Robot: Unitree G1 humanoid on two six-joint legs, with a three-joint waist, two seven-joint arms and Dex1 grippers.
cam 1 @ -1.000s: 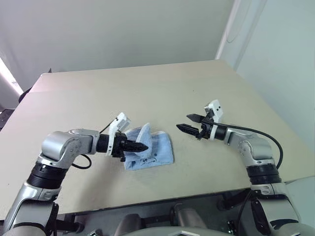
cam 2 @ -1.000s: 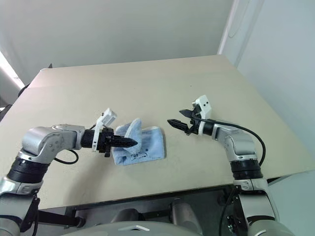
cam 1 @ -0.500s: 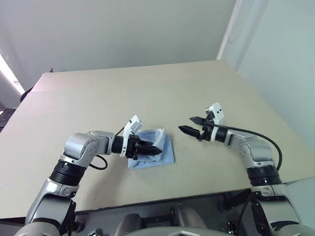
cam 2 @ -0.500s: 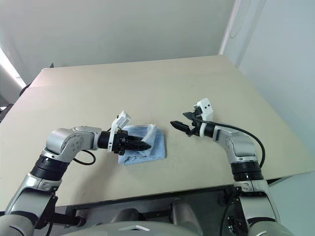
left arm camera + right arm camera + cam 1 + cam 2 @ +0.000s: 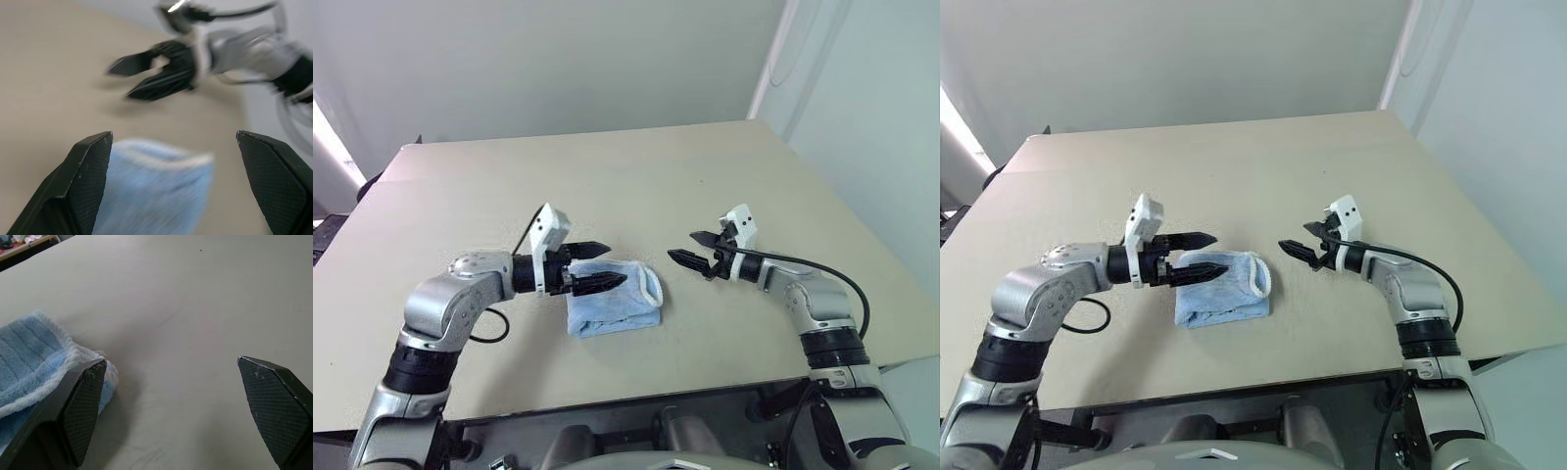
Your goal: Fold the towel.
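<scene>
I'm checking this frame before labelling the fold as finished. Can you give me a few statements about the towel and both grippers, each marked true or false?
1. The towel lies folded on the table. True.
2. The left gripper is clamped on the towel. False: its fingers stand open just above it, holding nothing.
3. The right gripper is open. True.
4. The right gripper rests on the towel. False: it hangs beside the towel, apart from it.
5. The towel hangs over the table's edge. False: it lies well inside the tabletop.

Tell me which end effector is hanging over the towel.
The left end effector: its open fingers hang above the folded towel. The right end effector, also open, sits off the towel's side over bare table.
</scene>
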